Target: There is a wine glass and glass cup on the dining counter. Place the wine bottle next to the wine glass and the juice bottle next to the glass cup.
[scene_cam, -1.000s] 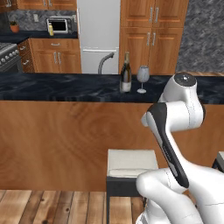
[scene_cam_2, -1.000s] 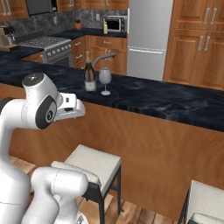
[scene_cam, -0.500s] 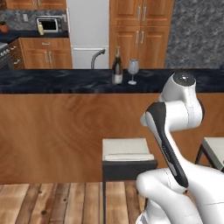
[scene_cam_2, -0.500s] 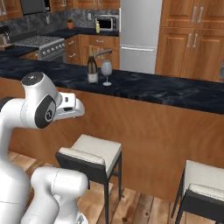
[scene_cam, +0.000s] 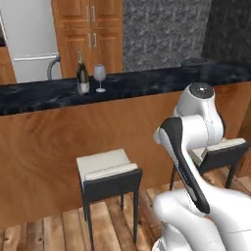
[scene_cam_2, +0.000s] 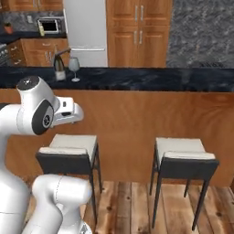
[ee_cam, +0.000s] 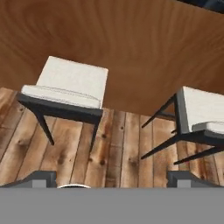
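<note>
Wine bottle (scene_cam: 82, 75) just beside wine glass (scene_cam: 99, 76) on counter (scene_cam: 147, 81). Pincer (ee_cam: 112, 178) wide, empty, above stools (ee_cam: 70, 89).

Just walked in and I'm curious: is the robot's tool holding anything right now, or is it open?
Tool: open and holding nothing, its two dark tips spread wide over the wooden floor between two white-cushioned stools.

Below my hand two stools (ee_cam: 70, 87) (ee_cam: 203, 114) stand against the counter (scene_cam: 44, 93) front, with bare floor (ee_cam: 122, 148) between them. Up on the counter, the bottle (scene_cam: 82, 75) and wine glass (scene_cam: 100, 76) stand just beside each other, far ahead to my left; the top just to their right lies open.
</note>
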Controlling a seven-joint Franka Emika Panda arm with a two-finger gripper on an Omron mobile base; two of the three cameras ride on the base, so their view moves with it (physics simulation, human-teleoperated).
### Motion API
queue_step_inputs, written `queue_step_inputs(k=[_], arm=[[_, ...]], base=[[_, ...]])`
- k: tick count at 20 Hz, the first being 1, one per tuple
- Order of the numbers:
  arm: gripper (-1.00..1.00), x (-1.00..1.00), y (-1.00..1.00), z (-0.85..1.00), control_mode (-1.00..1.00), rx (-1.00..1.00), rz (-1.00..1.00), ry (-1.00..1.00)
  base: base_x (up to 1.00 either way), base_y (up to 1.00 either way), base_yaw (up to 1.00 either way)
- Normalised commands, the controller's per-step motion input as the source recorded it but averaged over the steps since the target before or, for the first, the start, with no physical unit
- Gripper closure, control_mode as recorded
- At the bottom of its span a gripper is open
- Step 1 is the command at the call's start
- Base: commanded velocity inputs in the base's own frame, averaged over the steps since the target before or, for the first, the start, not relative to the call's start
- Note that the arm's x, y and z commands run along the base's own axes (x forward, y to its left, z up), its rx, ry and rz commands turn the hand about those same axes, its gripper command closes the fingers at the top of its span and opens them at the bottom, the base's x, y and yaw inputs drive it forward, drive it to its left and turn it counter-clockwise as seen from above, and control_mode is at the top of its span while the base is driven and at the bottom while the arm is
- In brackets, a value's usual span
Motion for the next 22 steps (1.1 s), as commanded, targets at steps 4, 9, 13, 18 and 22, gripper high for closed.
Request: queue_step_inputs(k=[4,9,13,18,22], arm=[[-1.0,0.0,0.0,0.0,1.0,0.0,0.0,0.0],[-1.0,0.0,0.0,0.0,1.0,0.0,0.0,0.0],[-1.0,0.0,0.0,0.0,1.0,0.0,0.0,0.0],[-1.0,0.0,0.0,0.0,1.0,0.0,0.0,0.0],[-1.0,0.0,0.0,0.0,1.0,0.0,0.0,0.0]], base=[[0.0,0.03,-0.95],[0.0,0.03,-0.97],[0.0,0.02,-0.98],[0.0,0.02,-0.97],[0.05,0.01,-0.87]])
